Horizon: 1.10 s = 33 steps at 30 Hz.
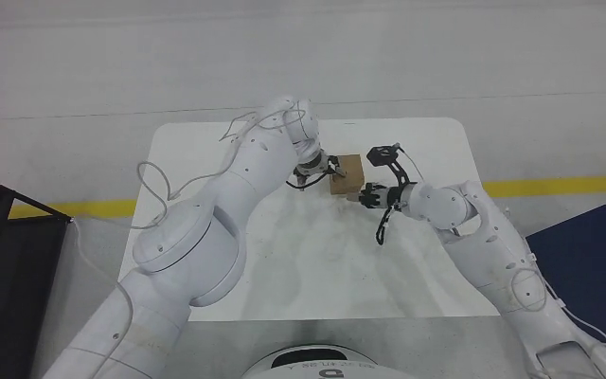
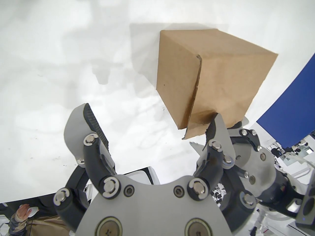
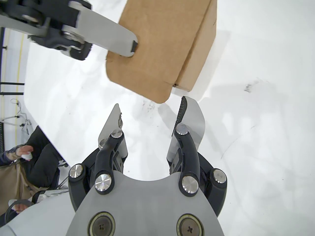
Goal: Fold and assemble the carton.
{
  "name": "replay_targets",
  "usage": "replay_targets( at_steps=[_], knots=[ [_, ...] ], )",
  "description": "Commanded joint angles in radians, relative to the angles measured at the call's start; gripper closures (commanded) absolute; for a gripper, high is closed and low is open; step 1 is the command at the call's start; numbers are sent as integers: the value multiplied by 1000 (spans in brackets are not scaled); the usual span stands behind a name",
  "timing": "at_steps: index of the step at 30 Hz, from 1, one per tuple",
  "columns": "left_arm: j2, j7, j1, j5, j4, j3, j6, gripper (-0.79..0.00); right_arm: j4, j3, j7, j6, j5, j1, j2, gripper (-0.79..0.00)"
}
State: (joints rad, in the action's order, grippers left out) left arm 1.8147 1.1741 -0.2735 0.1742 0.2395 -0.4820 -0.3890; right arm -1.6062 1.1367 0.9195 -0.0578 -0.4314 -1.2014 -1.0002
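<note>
A small brown carton (image 1: 347, 173) stands folded into a box on the white table (image 1: 284, 265), with one flap edge loose along a seam (image 2: 195, 84). My left gripper (image 2: 152, 121) is open at the carton's left side (image 1: 320, 171). One of its fingertips (image 3: 131, 46) rests on the carton's (image 3: 167, 33) upper panel, while the other finger (image 2: 92, 121) hangs free over the table. My right gripper (image 3: 150, 114) is open just short of the carton's near corner (image 1: 369, 197), touching nothing.
The carton sits toward the table's far edge, with bare white surface in front and to both sides. A blue panel (image 1: 578, 256) lies off the table's right edge and a black frame (image 1: 19, 246) off its left.
</note>
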Motion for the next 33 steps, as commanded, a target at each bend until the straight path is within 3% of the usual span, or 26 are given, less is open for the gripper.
replay_targets(
  at_steps=[1,5,9,18,33],
  knots=[
    [7,-1,1,7,-6,2,0,-785,-8,38,-11,-40,44,-22,5,-480],
    [19,-1,0,23,-18,7,2,-785,-13,76,-75,-23,73,-52,8,-459],
    [29,-1,-2,30,-31,6,4,-785,-15,65,-121,60,49,-51,3,-523],
    [41,0,-1,39,-55,-2,15,-785,-1,0,-88,116,-35,-11,-8,-563],
    [47,1,1,39,-72,-26,38,-785,29,-57,-105,222,-121,26,-27,-496]
  ],
)
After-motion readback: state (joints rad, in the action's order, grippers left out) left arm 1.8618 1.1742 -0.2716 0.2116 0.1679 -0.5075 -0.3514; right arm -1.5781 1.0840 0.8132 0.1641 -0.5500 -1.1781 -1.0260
